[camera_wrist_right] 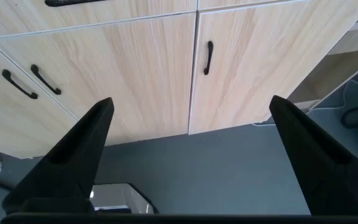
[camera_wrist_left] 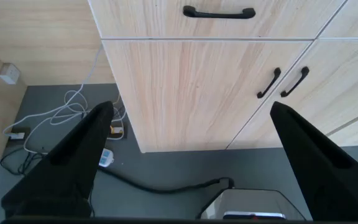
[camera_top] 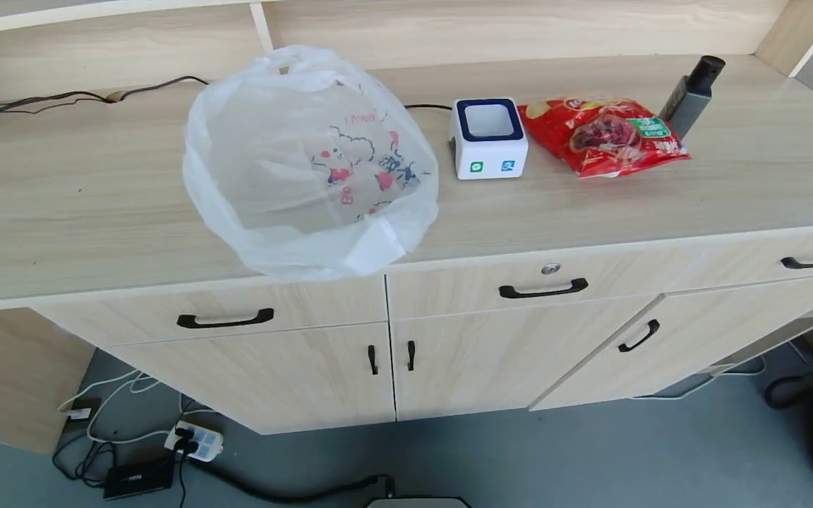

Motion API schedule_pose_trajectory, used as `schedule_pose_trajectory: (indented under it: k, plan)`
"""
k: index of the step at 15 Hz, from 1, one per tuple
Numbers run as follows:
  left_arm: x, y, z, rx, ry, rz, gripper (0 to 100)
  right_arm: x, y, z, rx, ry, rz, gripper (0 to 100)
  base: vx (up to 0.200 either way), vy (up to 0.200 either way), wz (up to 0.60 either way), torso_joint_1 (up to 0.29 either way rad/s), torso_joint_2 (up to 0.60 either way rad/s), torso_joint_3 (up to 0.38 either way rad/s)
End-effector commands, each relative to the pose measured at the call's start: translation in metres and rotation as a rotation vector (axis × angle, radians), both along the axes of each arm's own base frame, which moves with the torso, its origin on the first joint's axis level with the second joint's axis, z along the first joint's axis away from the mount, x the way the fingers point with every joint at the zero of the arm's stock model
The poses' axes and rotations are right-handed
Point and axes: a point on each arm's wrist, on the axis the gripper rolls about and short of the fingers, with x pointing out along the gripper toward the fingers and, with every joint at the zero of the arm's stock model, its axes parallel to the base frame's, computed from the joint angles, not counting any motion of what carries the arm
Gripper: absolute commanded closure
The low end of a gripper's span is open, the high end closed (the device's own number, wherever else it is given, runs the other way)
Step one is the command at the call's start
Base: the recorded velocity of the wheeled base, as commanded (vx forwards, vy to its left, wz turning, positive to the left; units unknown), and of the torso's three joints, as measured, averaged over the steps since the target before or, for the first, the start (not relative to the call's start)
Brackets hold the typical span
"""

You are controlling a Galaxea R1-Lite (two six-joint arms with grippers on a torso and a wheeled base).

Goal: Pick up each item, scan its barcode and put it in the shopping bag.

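On the counter point(camera_top: 61, 212): shopping bag point(camera_top: 308, 162) left, scanner point(camera_top: 489, 139) middle, snack packet point(camera_top: 604, 135) right (upright device point(camera_top: 692, 95) behind it).

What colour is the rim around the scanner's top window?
Dark blue, on the otherwise white scanner. It is clearest in the head view.

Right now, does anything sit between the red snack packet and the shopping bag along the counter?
Yes: the white scanner box stands on the counter directly between the red snack packet and the shopping bag. Nothing else lies between them, and the bag's mouth is open.
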Motion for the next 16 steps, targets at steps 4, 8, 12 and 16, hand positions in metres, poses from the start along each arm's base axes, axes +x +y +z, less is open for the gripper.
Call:
schedule_pose_trajectory:
  k: [4, 8, 12, 16]
  plan:
    - [0.000, 0.000, 0.000, 0.000, -0.001, 0.000, 0, 0.000, 0.000, 0.000, 0.005, -0.001, 0.001, 0, 0.200, 0.000, 0.00, 0.005, 0.00, 0.002]
    - [0.000, 0.000, 0.000, 0.002, -0.001, 0.000, 0, 0.000, 0.000, 0.000, -0.001, 0.000, 0.001, 0, 0.200, 0.000, 0.00, 0.001, 0.00, 0.001]
    - [0.000, 0.000, 0.000, 0.002, -0.001, 0.000, 0, 0.000, 0.000, 0.000, -0.015, 0.001, 0.001, 0, 0.000, 0.000, 0.00, 0.000, 0.00, 0.000]
    - [0.000, 0.000, 0.001, 0.002, -0.003, 0.000, 0, 0.030, 0.003, 0.134, -0.005, -0.017, 0.139, 0, 0.000, 0.000, 0.00, 0.000, 0.00, 0.000]
